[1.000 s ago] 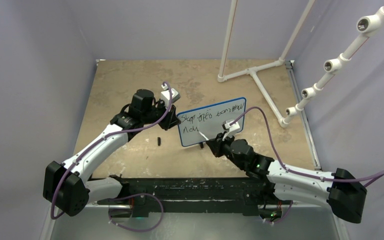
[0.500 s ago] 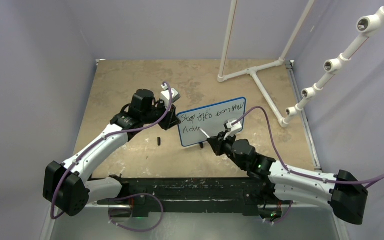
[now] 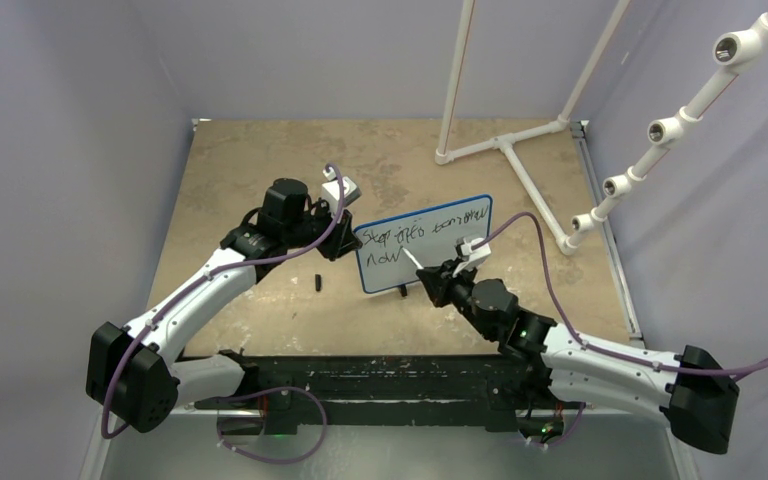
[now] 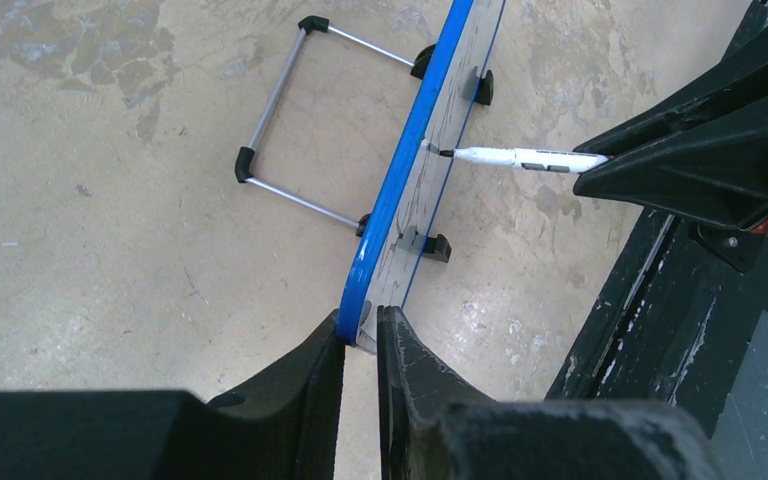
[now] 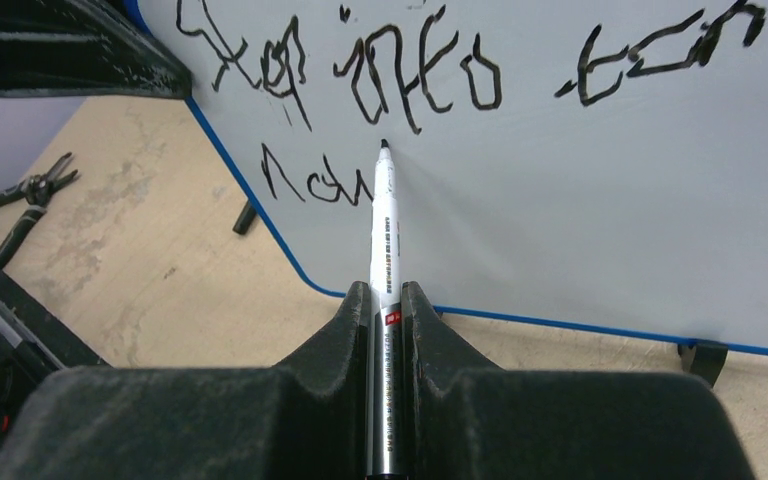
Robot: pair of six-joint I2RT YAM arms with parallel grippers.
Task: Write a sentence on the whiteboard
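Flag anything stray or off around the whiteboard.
Two strays: a small black cap-like piece lies loose on the table left of the whiteboard, and a pair of pliers sits near the table's edge. Otherwise the left gripper pinches the board's rim and the right gripper holds the marker at it.

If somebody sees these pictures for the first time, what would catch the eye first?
First the whiteboard, centre of the table, bearing the sentence in black on two lines. The right gripper holds a white marker with its tip at the board beside the second line, while the left gripper pinches the board's blue rim.
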